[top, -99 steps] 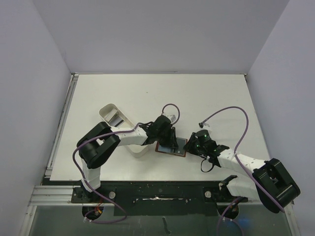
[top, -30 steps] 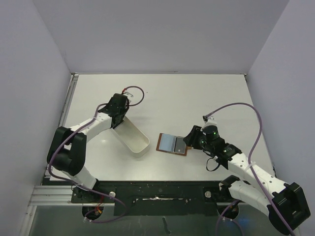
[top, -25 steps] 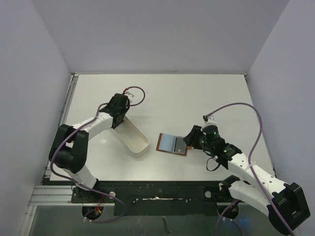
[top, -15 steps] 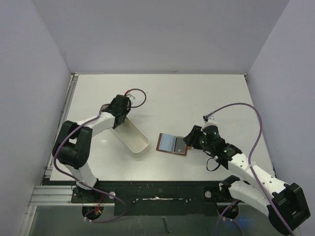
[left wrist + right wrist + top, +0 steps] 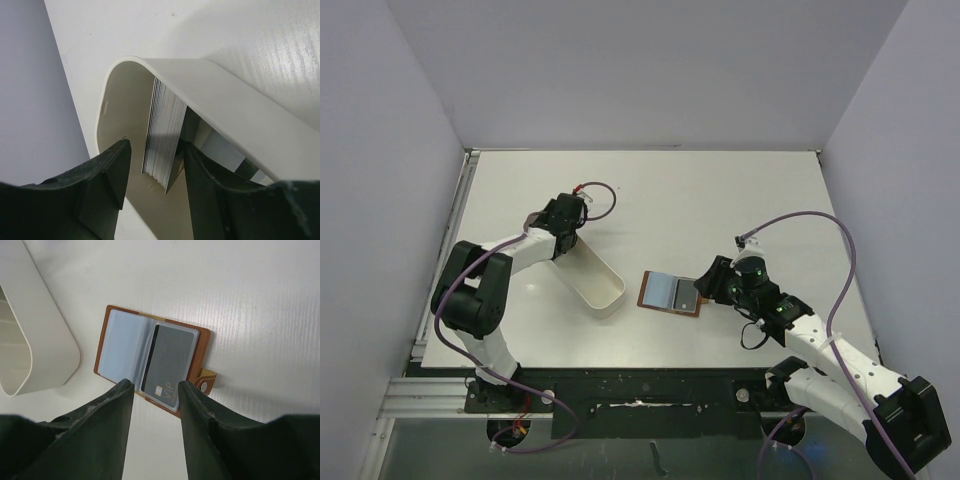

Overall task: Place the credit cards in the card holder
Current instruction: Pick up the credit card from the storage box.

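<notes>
Top external: left gripper (image 5: pixel 560 222) is down in the upper-left end of the white tray (image 5: pixel 595 282). The open card holder (image 5: pixel 670 293) lies centre frame, and the right gripper (image 5: pixel 708 283) is just beside its right edge.

Left wrist: step looks like picking a card out of the tray (image 5: pixel 235 105). To do it well, the jaws should pinch only the outer card, not the whole pack, then lift straight up clear of the curved wall. The left gripper (image 5: pixel 155 152) has its jaws apart, straddling the stack of credit cards (image 5: pixel 162 130) standing on edge. There is a gap on the left side and nothing is clamped yet; contact on the right can't be judged.

Right wrist: the right gripper (image 5: pixel 155 390) has its jaws apart and holds nothing, hanging over the card holder (image 5: pixel 122 342), lower edge. A grey VIP card (image 5: pixel 170 365) sits in its right pocket, with the snap tab (image 5: pixel 207 382) to the right.
</notes>
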`<action>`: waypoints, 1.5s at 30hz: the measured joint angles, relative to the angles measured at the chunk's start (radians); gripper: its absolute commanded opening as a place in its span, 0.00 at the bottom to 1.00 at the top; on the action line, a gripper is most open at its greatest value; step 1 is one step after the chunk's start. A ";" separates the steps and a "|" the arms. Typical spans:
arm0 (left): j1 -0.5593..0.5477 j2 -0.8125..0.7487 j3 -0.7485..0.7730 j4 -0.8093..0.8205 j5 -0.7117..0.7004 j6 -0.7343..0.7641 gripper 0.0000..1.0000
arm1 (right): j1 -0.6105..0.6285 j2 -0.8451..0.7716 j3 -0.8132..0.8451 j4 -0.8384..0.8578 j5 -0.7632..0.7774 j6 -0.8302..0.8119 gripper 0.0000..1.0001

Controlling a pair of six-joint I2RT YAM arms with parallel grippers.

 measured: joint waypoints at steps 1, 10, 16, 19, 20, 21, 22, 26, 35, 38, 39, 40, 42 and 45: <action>0.000 0.000 0.000 0.002 -0.003 0.003 0.43 | 0.000 0.000 0.000 0.000 0.000 0.000 0.42; 0.000 0.000 0.002 0.023 -0.032 0.033 0.29 | -0.001 0.001 0.000 0.000 0.000 0.000 0.42; 0.000 0.008 0.003 0.031 -0.042 0.045 0.22 | -0.001 0.003 0.000 0.000 0.000 0.000 0.42; 0.000 0.016 0.009 0.029 -0.045 0.047 0.16 | -0.001 0.005 0.000 0.000 0.000 0.000 0.42; 0.000 0.017 0.010 0.026 -0.045 0.047 0.15 | -0.001 0.005 0.000 0.000 0.000 0.000 0.42; 0.000 0.017 0.013 0.021 -0.045 0.047 0.14 | -0.001 0.005 0.000 0.000 0.000 0.000 0.42; 0.000 0.017 0.016 0.018 -0.045 0.045 0.13 | -0.001 0.005 0.000 0.000 0.000 0.000 0.42; 0.000 0.017 0.035 0.002 -0.045 0.043 0.06 | -0.001 0.004 0.000 0.000 0.000 0.000 0.42; 0.000 0.017 0.081 -0.067 -0.041 0.017 0.00 | -0.001 0.000 -0.003 0.000 -0.001 0.001 0.42; 0.000 0.016 0.117 -0.122 -0.020 -0.017 0.00 | -0.001 -0.005 -0.009 0.000 -0.002 0.004 0.42; 0.000 0.016 0.129 -0.143 -0.012 -0.031 0.00 | -0.001 -0.005 -0.010 0.000 -0.002 0.005 0.42; 0.000 0.016 0.139 -0.160 -0.003 -0.043 0.00 | -0.001 -0.005 -0.011 0.000 -0.002 0.005 0.42; 0.001 0.012 0.154 -0.195 0.018 -0.072 0.00 | -0.001 -0.005 -0.011 0.000 -0.002 0.005 0.42; 0.001 -0.006 0.159 -0.243 0.048 -0.114 0.00 | -0.001 -0.005 -0.011 0.000 -0.005 0.006 0.42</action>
